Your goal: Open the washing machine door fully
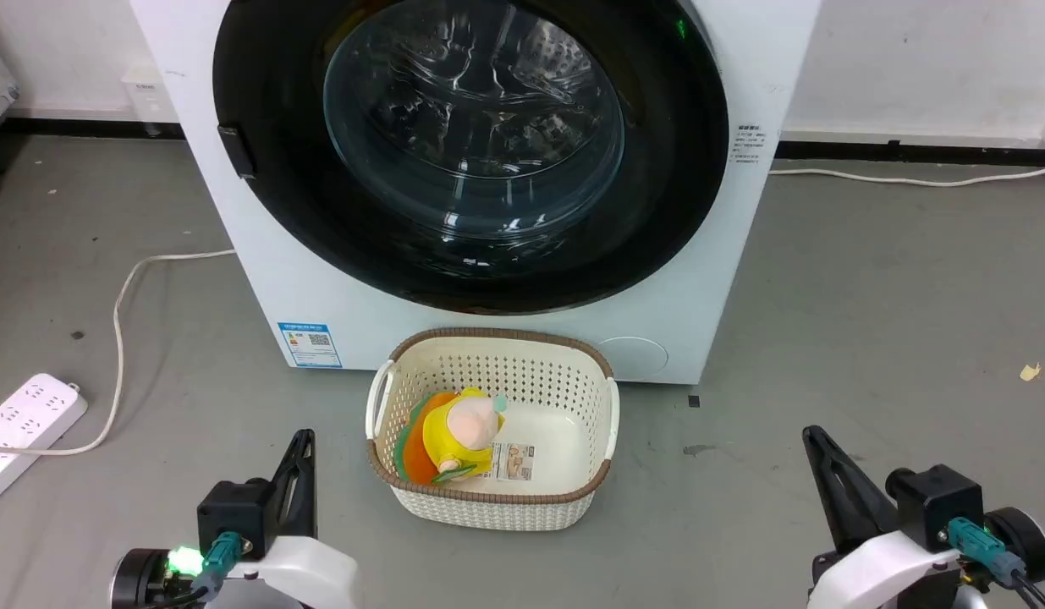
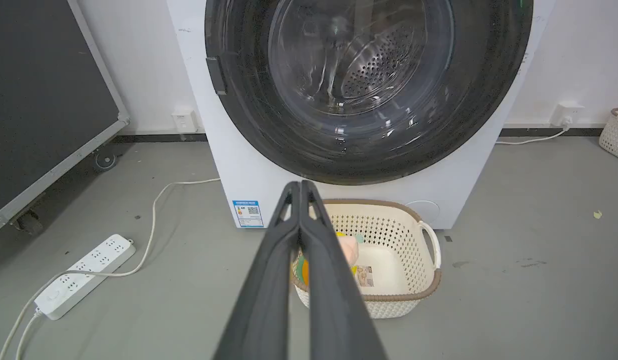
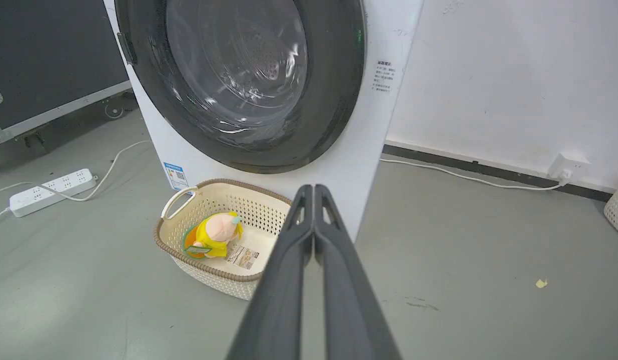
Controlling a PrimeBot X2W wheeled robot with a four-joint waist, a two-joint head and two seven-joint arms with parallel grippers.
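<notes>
The door [image 1: 471,152] is closed and lies flush against the front of the washer [image 1: 260,279]. Its black ring covers most of the white face, and the glass bowl bulges at its centre. Through the glass the perforated drum [image 2: 374,75] shows dimly. A small dark latch tab [image 1: 237,150] sits on the door's left rim (left as the head view has it). Low on the washer's front, near the left corner, is a blue sticker [image 1: 310,344].

Both grippers are low, well apart from the door, and touch nothing. The left gripper [image 1: 302,440] is at the lower left of the head view and the right gripper [image 1: 814,436] at the lower right, both over the grey floor [image 1: 869,296]. In each wrist view the two dark fingers meet at the tips with nothing between them. The left pair points toward the door's lower edge, the right pair toward the washer's lower right corner.

On the floor just in front of the washer, between the grippers, stands a cream basket [image 1: 488,512] with a brown rim. A yellow plush toy [image 1: 463,431] lies in its left side. A white power strip [image 1: 23,419] lies at the far left, and its cable [image 1: 118,338] curves toward the washer.
</notes>
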